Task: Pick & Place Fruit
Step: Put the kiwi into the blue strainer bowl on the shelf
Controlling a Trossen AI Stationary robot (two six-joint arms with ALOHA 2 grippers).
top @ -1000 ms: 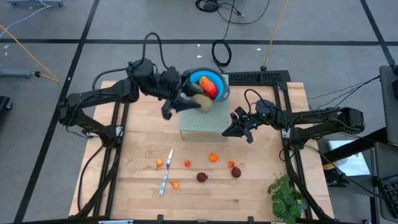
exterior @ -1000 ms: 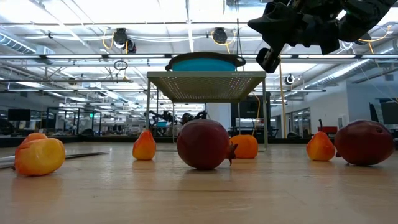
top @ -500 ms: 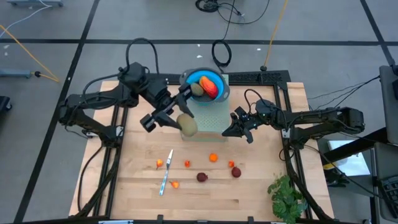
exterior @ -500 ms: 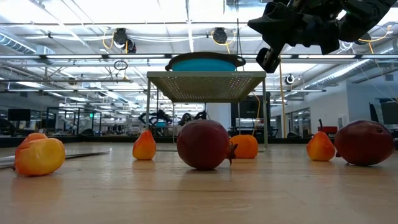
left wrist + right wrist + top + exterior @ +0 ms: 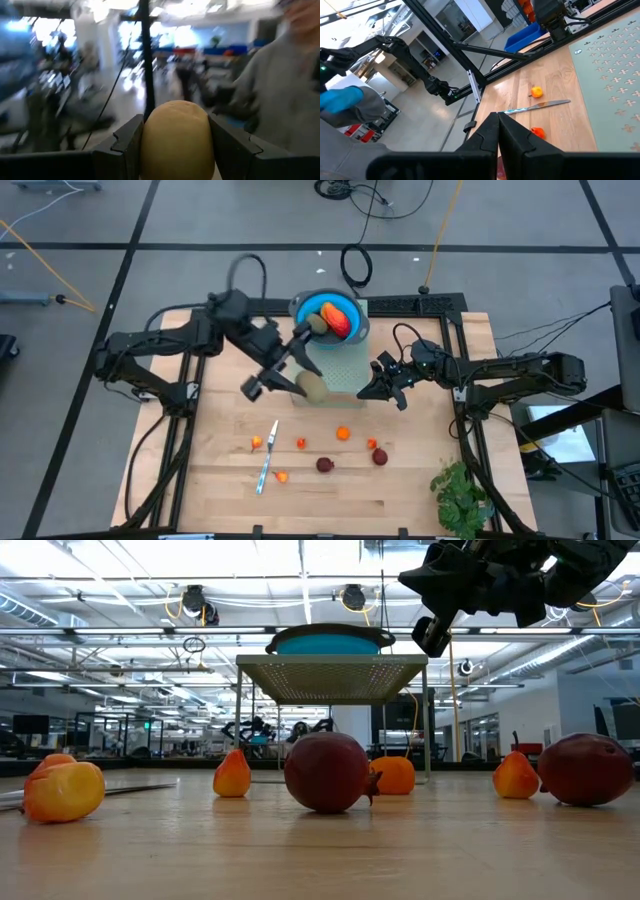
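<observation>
The left gripper pinches the olive-brown oval across its middle; it looks light, smooth and hard, so it may slip. The right gripper is pressed together.

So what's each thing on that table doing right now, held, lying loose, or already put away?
Olive-brown oval fruit: held in the left gripper.
Right gripper: fingers shut, empty, beside the perforated stand.
Blue bowl: on the stand, holding a red-orange oblong fruit.
Two dark maroon balls: loose on the wooden table.
Slim silver knife: lying flat.
</observation>
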